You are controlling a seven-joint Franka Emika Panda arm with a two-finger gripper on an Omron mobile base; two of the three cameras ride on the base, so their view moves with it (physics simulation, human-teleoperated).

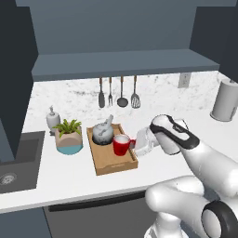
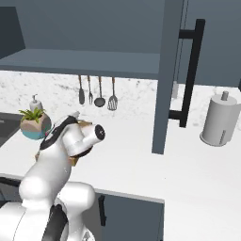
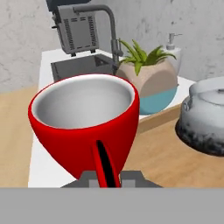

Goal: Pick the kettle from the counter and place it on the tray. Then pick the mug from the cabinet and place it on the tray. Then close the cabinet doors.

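Observation:
The red mug [image 1: 121,145] is over the right half of the wooden tray [image 1: 103,168], beside the grey mottled kettle [image 1: 103,132] that stands at the tray's far end. My gripper [image 1: 135,144] reaches in from the right and is shut on the mug's side handle [image 3: 104,162]. In the hand view the mug [image 3: 83,118] shows its white inside, with the kettle [image 3: 205,118] to its right and the tray floor [image 3: 166,153] below. Whether the mug rests on the tray, I cannot tell. The cabinet [image 1: 125,60] above is open, and both doors stand swung out.
A potted plant [image 1: 69,135] and a soap dispenser [image 1: 52,118] stand left of the tray, with the sink [image 1: 16,162] beyond. Utensils [image 1: 118,93] hang on the back wall. A paper towel roll [image 2: 217,120] stands at the right. One open door's black bar handle [image 2: 190,70] juts over the counter [image 2: 141,164].

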